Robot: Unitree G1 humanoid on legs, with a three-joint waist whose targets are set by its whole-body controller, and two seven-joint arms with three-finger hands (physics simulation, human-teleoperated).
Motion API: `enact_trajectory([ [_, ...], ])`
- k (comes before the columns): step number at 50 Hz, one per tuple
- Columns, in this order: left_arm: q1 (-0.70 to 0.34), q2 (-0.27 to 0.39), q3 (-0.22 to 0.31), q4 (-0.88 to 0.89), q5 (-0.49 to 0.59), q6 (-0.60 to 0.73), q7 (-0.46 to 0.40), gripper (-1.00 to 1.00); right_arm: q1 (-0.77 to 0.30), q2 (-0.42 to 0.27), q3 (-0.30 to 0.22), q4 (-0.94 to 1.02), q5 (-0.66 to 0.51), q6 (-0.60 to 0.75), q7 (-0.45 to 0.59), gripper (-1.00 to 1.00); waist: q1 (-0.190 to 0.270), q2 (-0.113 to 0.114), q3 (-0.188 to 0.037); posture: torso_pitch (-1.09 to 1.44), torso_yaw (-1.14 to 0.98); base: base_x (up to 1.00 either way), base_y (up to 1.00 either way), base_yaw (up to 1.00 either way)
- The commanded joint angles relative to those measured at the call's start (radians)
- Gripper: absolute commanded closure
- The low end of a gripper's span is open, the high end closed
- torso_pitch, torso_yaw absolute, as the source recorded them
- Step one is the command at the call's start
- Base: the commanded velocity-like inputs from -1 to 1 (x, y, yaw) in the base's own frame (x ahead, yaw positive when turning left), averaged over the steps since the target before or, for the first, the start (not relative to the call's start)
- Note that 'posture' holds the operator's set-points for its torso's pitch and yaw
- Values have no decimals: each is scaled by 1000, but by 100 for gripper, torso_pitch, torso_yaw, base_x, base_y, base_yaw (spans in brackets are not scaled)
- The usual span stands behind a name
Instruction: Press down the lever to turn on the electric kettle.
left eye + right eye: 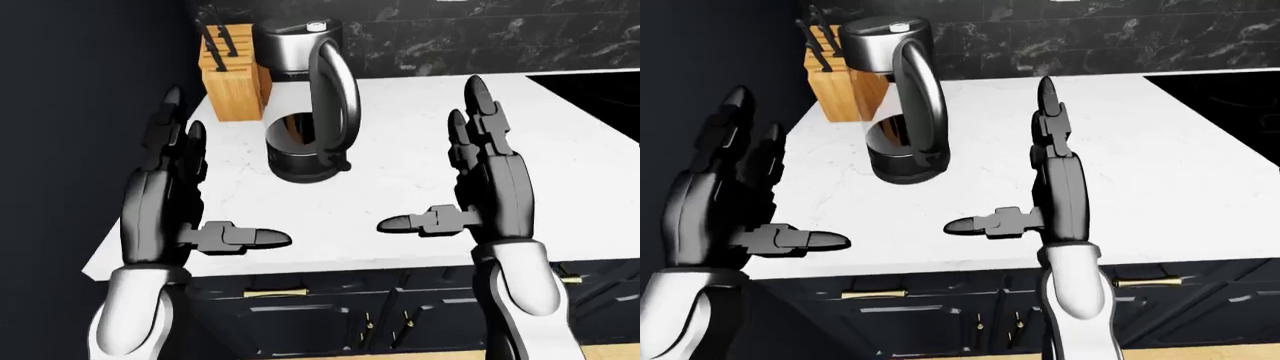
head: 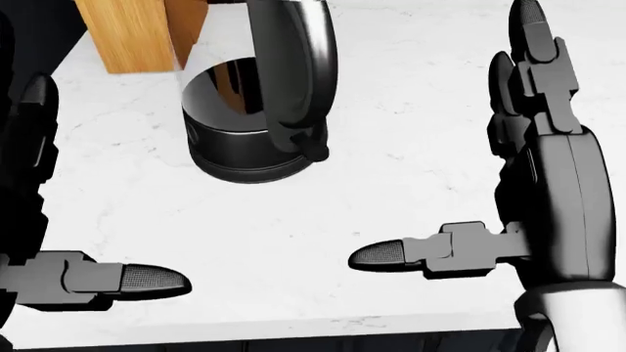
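Both hands are held spread and empty above the white counter (image 1: 400,195): the right hand (image 1: 490,187) right of the electric kettle (image 1: 305,105), the left hand (image 1: 165,202) lower-left. One fingertip should be lowered onto the lever (image 2: 311,147), apparently at the handle's foot.

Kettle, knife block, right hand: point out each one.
electric kettle (image 1: 310,161), left-eye view, on its dark base.
knife block (image 1: 232,88), left-eye view, on its wooden side face.
right hand (image 2: 548,183), head view, on the back of the open palm.
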State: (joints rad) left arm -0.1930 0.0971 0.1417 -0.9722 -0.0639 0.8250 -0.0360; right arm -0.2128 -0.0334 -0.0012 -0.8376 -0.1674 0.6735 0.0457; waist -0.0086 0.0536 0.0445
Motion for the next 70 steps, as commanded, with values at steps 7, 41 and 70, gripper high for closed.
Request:
enact_trajectory([
  [7, -12, 5, 8, -16, 7, -23, 4, -100, -17, 2, 6, -23, 0, -21, 1, -100, 15, 7, -25, 0, 0, 16, 0, 0],
  [41, -14, 8, 14, -10, 2, -26, 6, -100, -288, -40, -19, 3, 15, 167, 14, -100, 12, -53, -42, 0, 0, 5, 0, 0],
  [70, -10, 4, 12, -10, 4, -30, 3, -100, -349, -58, -21, 74, -27, 204, 6, -100, 11, -51, -33, 0, 0, 0, 0, 0],
])
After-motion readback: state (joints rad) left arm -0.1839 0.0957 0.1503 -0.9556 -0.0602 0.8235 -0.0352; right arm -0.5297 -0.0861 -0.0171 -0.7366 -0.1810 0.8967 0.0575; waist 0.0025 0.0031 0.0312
